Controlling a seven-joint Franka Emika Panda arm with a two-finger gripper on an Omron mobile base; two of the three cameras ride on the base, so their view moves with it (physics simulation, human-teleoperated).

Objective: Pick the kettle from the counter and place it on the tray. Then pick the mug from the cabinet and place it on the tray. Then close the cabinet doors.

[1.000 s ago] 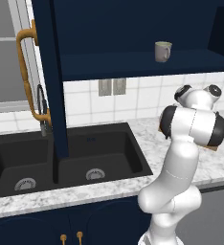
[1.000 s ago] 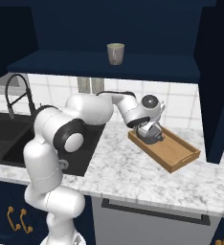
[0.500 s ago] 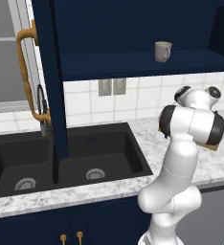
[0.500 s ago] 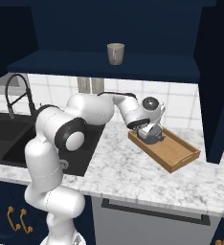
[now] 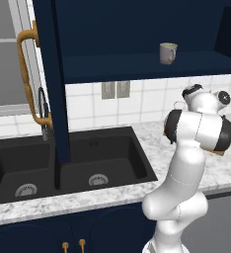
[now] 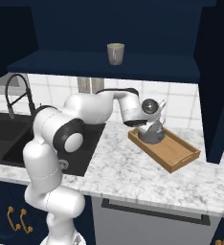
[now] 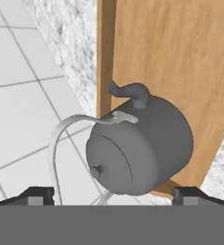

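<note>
Kettle (image 7: 140, 146) is seen released between the spread fingertips (image 7: 35, 195) of the gripper (image 7: 113, 195), resting on the tray (image 7: 181, 62).

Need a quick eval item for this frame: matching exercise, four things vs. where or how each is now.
Things:
1. kettle
2. mug
3. hand
4. cabinet door

States:
a. on the cabinet shelf
b. swung open over the sink
c. on the tray, at its end nearest the wall
d. open, fingers either side of the kettle

Pairs: 1-c, 2-a, 3-d, 4-b
</note>
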